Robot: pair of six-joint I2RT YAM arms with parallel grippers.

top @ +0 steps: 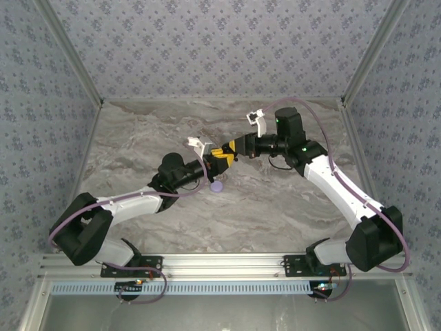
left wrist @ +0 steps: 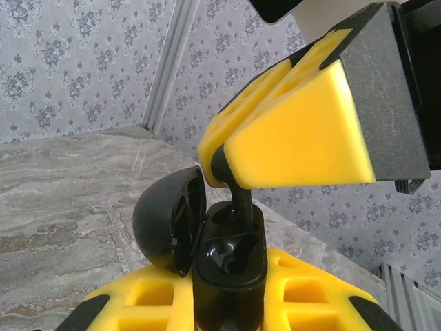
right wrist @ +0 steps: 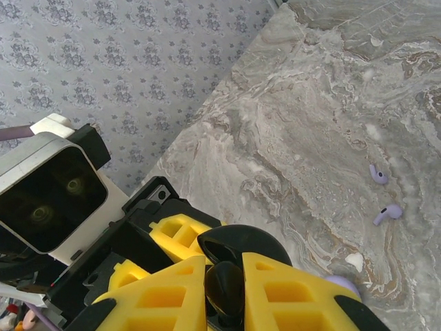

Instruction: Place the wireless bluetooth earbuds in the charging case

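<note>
Lavender puck (top: 217, 185), two lavender earbuds (right wrist: 378, 174) on table (right wrist: 310, 103)

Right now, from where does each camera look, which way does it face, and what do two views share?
Top view: above and behind the robot, looking down on the table; both arms show, left gripper and right gripper meeting mid-table.
Left wrist view: on the left wrist, facing along the gripper toward the wall; it holds an open black case.
Right wrist view: on the right wrist, facing down over the table; its gripper pinches a black earbud.
Shared: both wrist views show the case and earbud.
</note>
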